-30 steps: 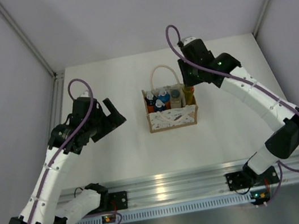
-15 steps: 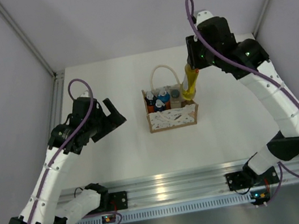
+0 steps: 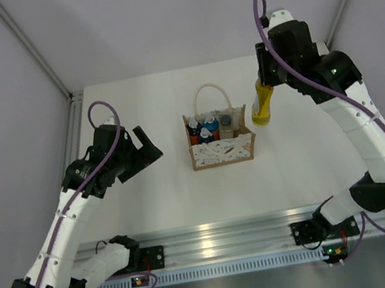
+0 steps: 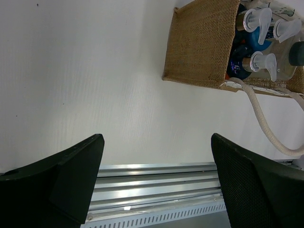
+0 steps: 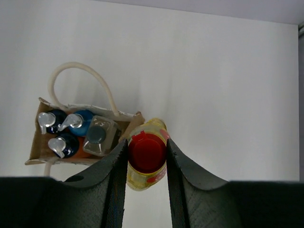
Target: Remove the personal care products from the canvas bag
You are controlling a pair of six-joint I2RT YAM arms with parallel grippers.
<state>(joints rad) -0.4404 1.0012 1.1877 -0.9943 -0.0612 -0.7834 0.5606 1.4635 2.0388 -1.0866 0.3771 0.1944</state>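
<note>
The tan canvas bag with white rope handles stands mid-table. It holds three blue bottles with white pump tops and a clear bottle with a dark grey cap; they also show in the right wrist view. My right gripper is shut on the red cap of the yellow bottle and holds it in the air just right of the bag; the right wrist view shows the red cap between the fingers. My left gripper is open and empty, left of the bag.
An aluminium rail runs along the table's near edge. A white wall with metal posts bounds the back and sides. One rope handle trails onto the table beside the bag.
My right gripper has lifted the yellow bottle out of the bag's right end and carried it up and to the right. The left arm has not moved.
</note>
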